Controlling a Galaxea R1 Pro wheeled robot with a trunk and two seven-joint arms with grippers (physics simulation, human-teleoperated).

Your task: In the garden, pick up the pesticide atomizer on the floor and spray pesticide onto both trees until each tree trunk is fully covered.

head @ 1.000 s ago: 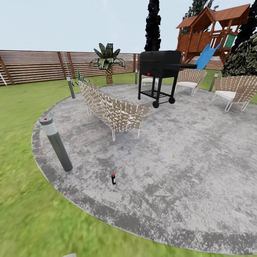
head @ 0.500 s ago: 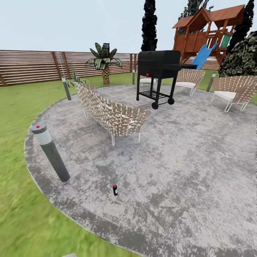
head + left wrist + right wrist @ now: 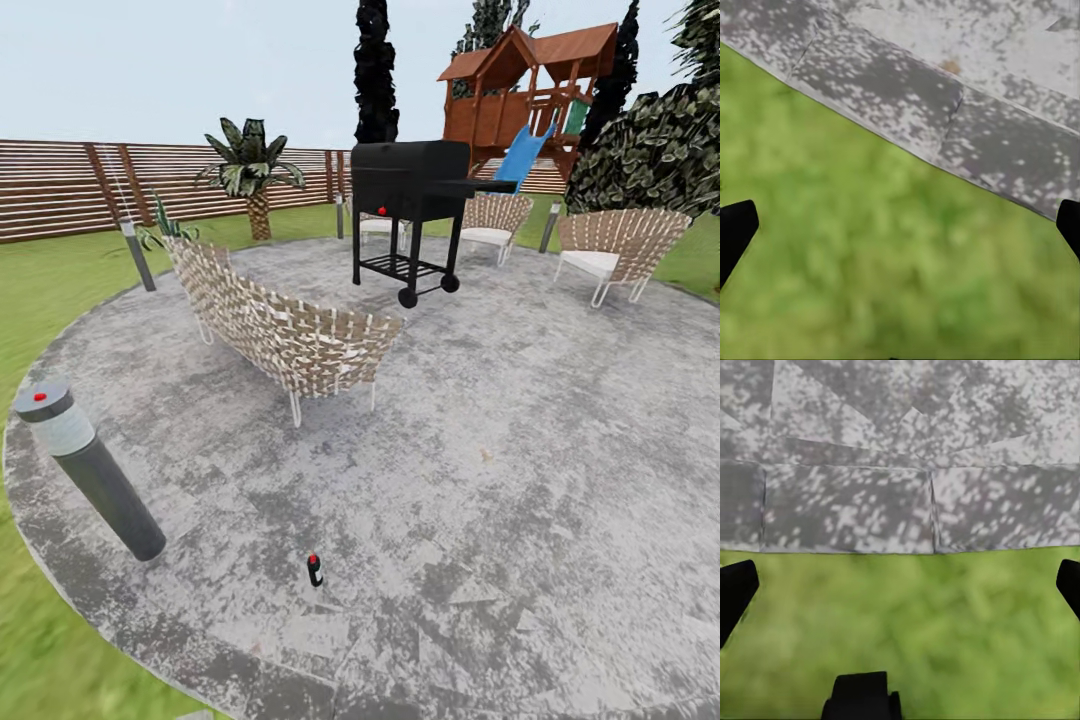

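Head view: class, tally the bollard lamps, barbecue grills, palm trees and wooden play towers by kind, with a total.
Bollard lamps: 4
Barbecue grills: 1
Palm trees: 1
Wooden play towers: 1
Total: 7

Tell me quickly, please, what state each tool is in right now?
Left tool: open, holding nothing, above grass.
Right tool: open, holding nothing, above the grass by the paving.

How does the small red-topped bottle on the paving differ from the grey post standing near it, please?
The pesticide atomizer is tiny and dark-bodied; the lamp post is far taller and thicker, with a pale band below its cap. The atomizer stands on open paving, the post at the patio's edge beside the grass. Both carry a red spot on top.
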